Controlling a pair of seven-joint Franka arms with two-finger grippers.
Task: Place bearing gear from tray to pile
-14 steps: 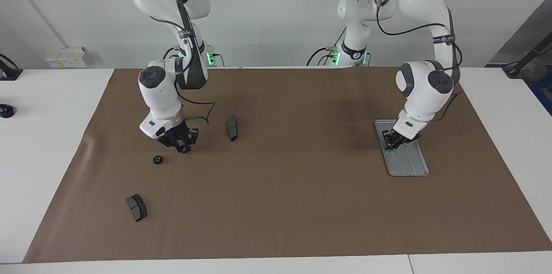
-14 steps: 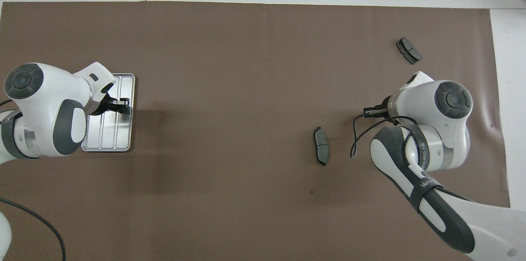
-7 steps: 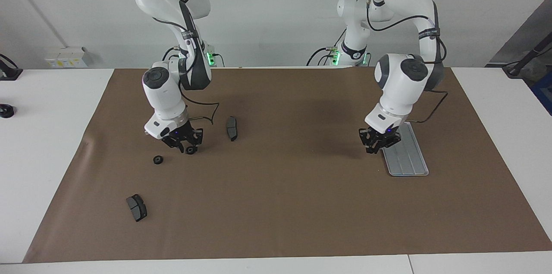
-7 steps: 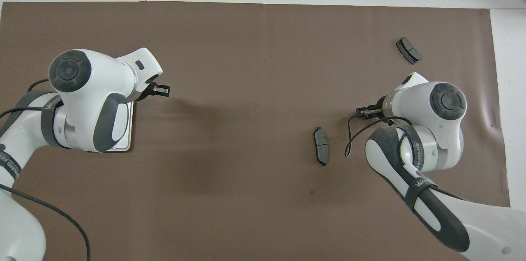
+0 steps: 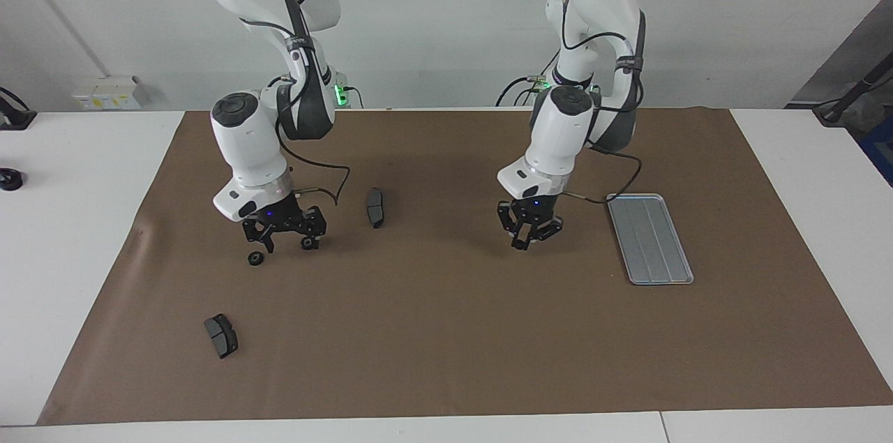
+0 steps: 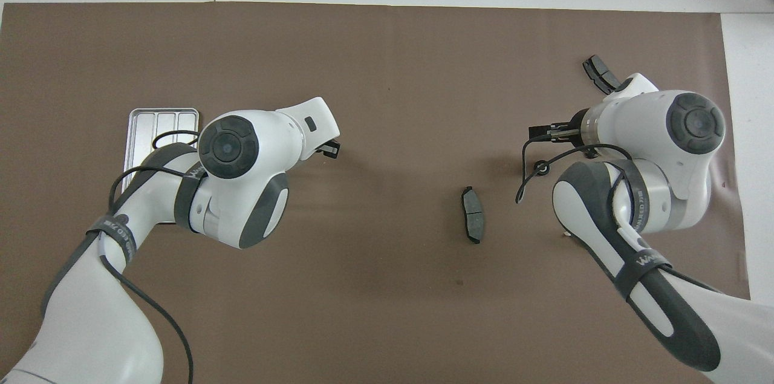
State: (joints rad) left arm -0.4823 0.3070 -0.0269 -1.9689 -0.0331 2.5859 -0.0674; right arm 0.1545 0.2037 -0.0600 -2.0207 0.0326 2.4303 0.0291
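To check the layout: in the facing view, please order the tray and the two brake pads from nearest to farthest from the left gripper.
From the left gripper:
1. tray, toward the left arm's end.
2. inner brake pad, beside the right gripper.
3. outer brake pad, at the right arm's end, farthest from the robots.

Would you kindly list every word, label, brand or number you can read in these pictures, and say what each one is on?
"WANJEED FR3", roughly; the letters are partly hidden: white print on the dark band around the right arm, in the overhead view.
The left arm bears a like band, too foreshortened to read.
The wall box carries a label too small to read.
The tray and the brake pads show no text.
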